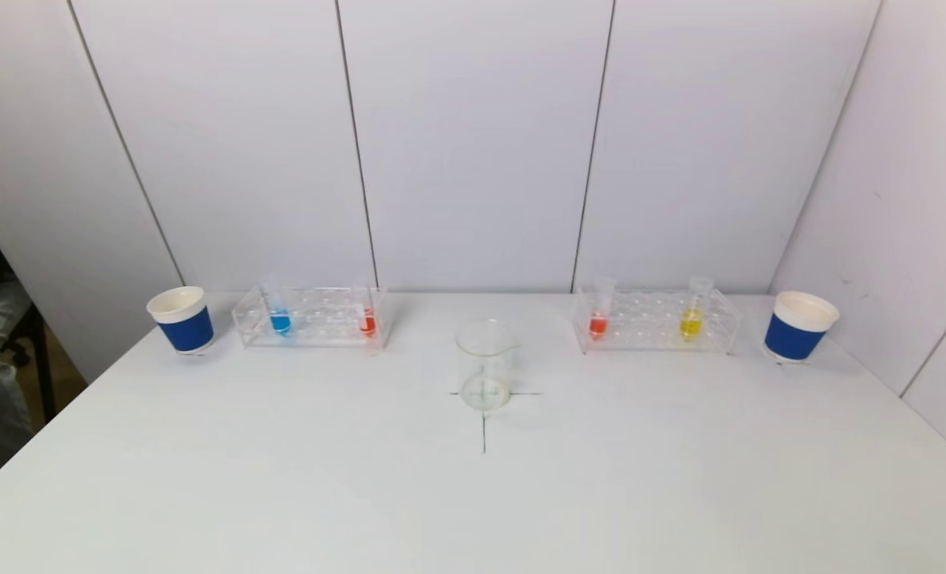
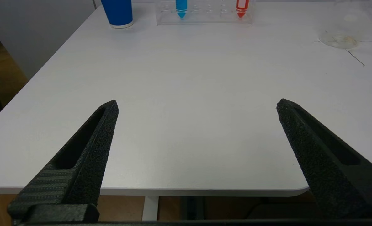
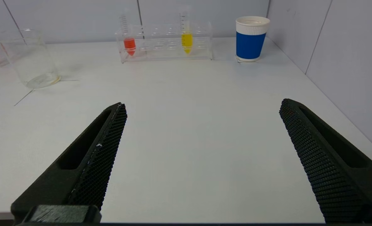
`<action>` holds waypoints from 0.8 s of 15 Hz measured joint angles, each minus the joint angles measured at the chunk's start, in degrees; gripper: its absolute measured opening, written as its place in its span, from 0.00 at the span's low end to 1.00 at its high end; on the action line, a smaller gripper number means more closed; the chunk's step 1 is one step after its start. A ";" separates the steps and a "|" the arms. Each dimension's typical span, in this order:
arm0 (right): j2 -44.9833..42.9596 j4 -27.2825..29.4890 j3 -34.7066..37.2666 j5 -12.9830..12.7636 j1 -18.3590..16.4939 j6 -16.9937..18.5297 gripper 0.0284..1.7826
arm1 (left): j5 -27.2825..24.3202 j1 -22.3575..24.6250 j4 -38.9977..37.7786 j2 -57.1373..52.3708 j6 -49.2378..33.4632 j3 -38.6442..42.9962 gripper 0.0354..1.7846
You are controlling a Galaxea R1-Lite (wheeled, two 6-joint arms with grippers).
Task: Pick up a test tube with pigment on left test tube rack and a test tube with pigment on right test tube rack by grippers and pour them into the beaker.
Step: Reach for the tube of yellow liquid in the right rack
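Note:
A clear glass beaker (image 1: pixel 486 364) stands empty at the table's middle on a drawn cross. The left clear rack (image 1: pixel 310 317) holds a blue-pigment tube (image 1: pixel 280 320) and a red-pigment tube (image 1: pixel 368 321). The right clear rack (image 1: pixel 655 321) holds a red-pigment tube (image 1: pixel 598 323) and a yellow-pigment tube (image 1: pixel 691 322). My left gripper (image 2: pixel 197 105) is open and empty over the table's near left edge, far from its rack (image 2: pixel 204 12). My right gripper (image 3: pixel 202 106) is open and empty over the near right table, far from its rack (image 3: pixel 165 42). Neither gripper shows in the head view.
A blue-and-white paper cup (image 1: pixel 182 320) stands left of the left rack, another (image 1: pixel 798 326) right of the right rack. White wall panels close the back and right side. The table's left edge drops off to a floor with a dark chair.

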 joint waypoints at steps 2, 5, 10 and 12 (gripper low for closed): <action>0.00 0.00 0.00 0.00 0.02 0.02 0.99 | 0.04 0.00 0.00 0.00 -0.02 0.00 0.99; 0.00 0.00 0.00 -0.02 0.06 0.00 0.99 | 0.04 0.00 0.02 0.00 0.00 0.00 0.99; 0.00 0.00 0.00 -0.02 0.00 0.00 0.99 | 0.00 0.00 0.00 0.00 0.00 0.00 0.99; 0.00 -0.02 0.00 -0.02 0.02 0.00 0.99 | 0.00 0.00 0.00 0.00 0.00 0.00 0.99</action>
